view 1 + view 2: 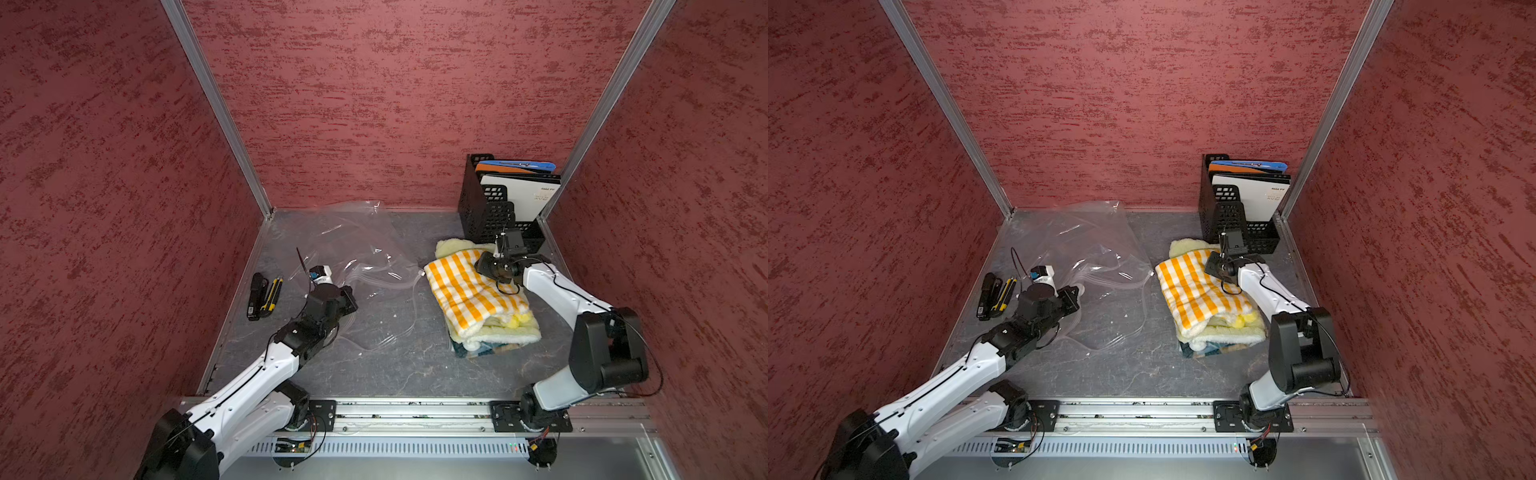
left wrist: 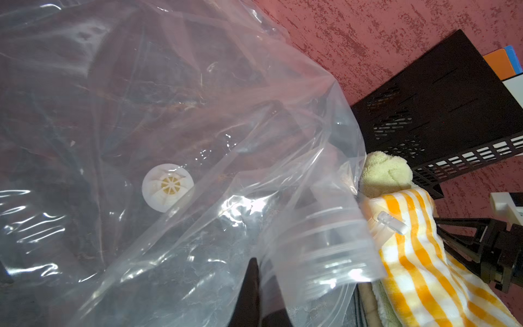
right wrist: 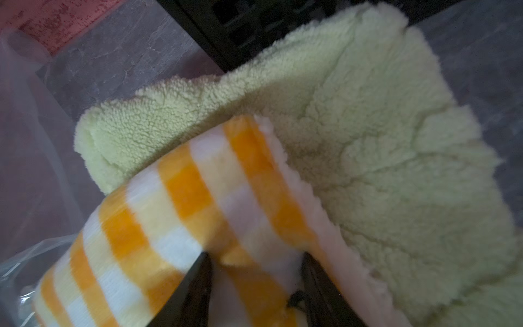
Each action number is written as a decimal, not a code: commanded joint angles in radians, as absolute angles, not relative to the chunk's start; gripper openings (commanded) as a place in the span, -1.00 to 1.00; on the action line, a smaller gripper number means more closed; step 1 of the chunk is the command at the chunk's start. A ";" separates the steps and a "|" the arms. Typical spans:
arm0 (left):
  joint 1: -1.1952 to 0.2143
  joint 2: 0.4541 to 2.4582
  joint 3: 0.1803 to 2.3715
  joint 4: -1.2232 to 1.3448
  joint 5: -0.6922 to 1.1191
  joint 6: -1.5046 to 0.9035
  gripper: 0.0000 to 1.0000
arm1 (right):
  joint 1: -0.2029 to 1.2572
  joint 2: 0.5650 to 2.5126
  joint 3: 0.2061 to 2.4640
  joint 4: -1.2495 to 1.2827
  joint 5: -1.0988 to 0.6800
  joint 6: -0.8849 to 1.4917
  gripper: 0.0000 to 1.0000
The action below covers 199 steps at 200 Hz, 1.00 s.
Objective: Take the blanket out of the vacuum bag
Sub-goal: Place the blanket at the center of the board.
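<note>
Since blanket (image 1: pixel 469 286) lies outside bag (image 1: pixel 357 249), extraction looks done. Left end effector (image 1: pixel 351 301) pinches bag; right end effector (image 3: pixel 254 260) half open astride blanket. Next: release, withdraw.

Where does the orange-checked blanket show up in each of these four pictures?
In a top view: blanket right of centre, beside the vacuum bag.
In a top view: blanket, same spot.
Left wrist: blanket past the bag's edge.
Right wrist: blanket fills the picture, close up.
Shared landmark: black file rack right behind it, in all four.
</note>
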<state>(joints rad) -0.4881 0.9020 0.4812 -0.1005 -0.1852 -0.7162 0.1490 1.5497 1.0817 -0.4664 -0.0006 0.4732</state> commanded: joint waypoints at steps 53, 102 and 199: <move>-0.444 0.968 0.488 -0.104 -0.147 -0.682 -1.00 | 0.004 1.439 1.118 -0.391 -0.024 0.360 0.56; -0.427 0.975 0.490 -0.097 -0.132 -0.677 -1.00 | -0.011 1.565 1.125 -0.331 -0.136 0.347 0.51; -0.422 1.038 0.512 -0.062 -0.091 -0.680 -1.00 | 0.049 1.585 1.029 -0.249 -0.362 0.341 -0.21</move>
